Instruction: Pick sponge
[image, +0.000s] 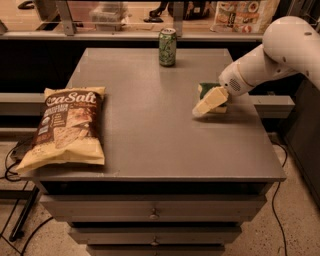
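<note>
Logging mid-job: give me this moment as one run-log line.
phase: pick sponge | gripper: down at sponge, table right side in view | sponge: on table, not lifted | other: green can far edge, chip bag left

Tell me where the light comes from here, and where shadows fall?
Camera view: warm, dim light from above; the table has a soft sheen around the can; the gripper, low by the sponge at the table's right, leaves a dark shadow beside them; the drawers below lie in shade.
</note>
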